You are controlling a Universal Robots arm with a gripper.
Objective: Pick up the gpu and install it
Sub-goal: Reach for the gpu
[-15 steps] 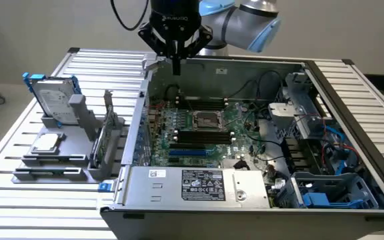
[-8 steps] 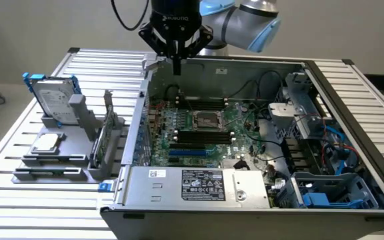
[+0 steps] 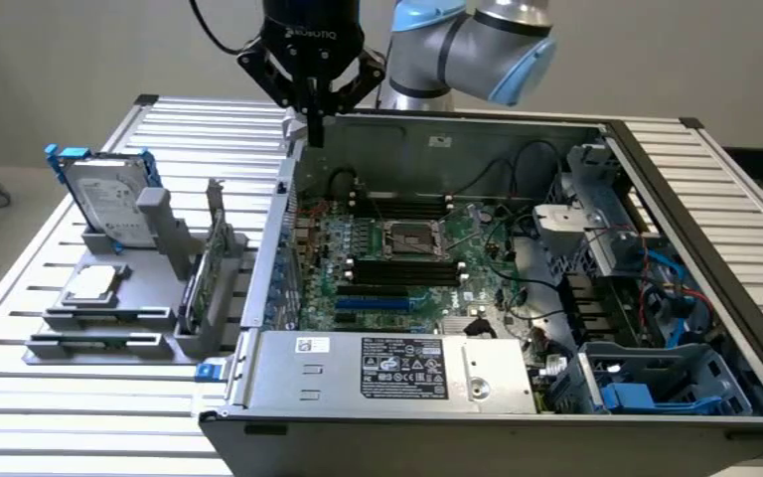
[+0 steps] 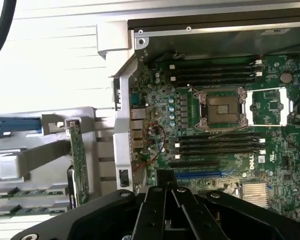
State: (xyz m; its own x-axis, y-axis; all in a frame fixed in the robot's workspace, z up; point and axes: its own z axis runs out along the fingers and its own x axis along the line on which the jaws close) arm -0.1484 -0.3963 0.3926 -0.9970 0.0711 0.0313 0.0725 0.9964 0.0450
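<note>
Gripper (image 3: 313,135) closed above case wall (image 3: 279,248); gpu (image 3: 200,288) upright in rack (image 3: 130,320).

The arm (image 3: 468,45) is silver-grey with light blue joint caps (image 3: 525,68), and its black gripper (image 3: 313,119) carries white lettering, with a black cable (image 3: 207,22) at its ten o'clock.

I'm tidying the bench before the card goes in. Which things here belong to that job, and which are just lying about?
For the job:
- graphics card, upright in the grey rack
- open computer case
- tool, shut, over the case's edge

Lying about:
- hard drive in its blue frame
- processor chip
- memory sticks
</note>
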